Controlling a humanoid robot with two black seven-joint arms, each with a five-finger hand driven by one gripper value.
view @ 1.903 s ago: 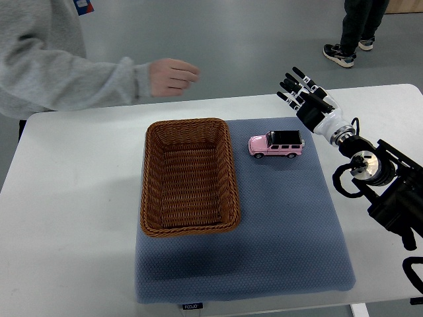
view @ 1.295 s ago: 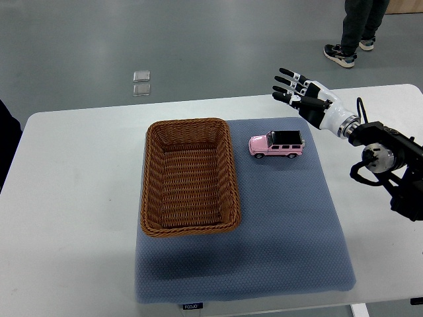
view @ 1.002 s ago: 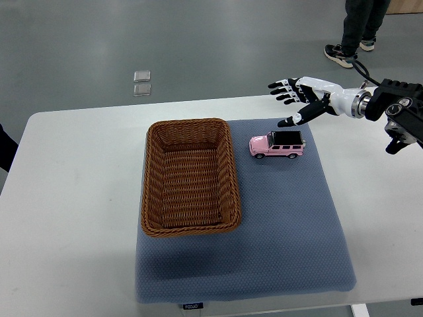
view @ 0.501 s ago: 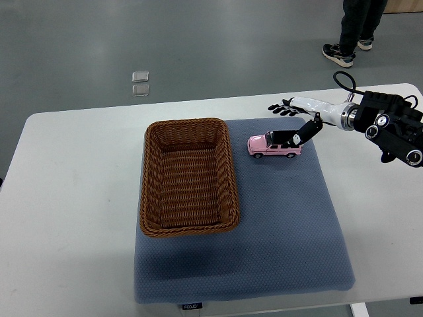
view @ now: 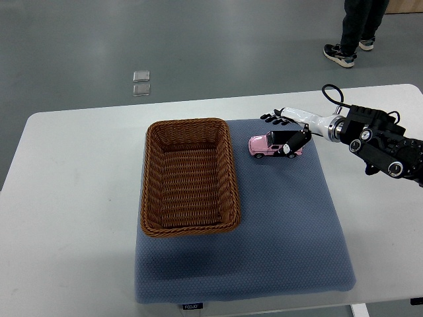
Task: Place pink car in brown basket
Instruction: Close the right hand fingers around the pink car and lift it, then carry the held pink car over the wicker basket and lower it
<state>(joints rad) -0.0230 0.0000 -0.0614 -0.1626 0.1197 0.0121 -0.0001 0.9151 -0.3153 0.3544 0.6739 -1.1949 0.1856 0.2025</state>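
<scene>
The pink car [view: 267, 144] with a black roof stands on the blue-grey mat [view: 284, 224], just right of the brown wicker basket [view: 188, 123], which holds nothing. My right hand [view: 277, 134] reaches in from the right and straddles the car's rear half. Its fingers [view: 271, 119] are spread on the far side and the thumb [view: 291, 145] is on the near side. The hand looks open around the car, which rests on the mat. The left arm is out of view.
The mat lies on a white table [view: 73, 198]. A person's legs and shoes [view: 353, 30] stand on the floor beyond the table's far right corner. Two small clear items [view: 141, 82] lie on the floor at the back.
My right hand swung down from above the table's far edge and moved left onto the car. The person's arm at the far left withdrew out of view. The car and basket stayed put.
</scene>
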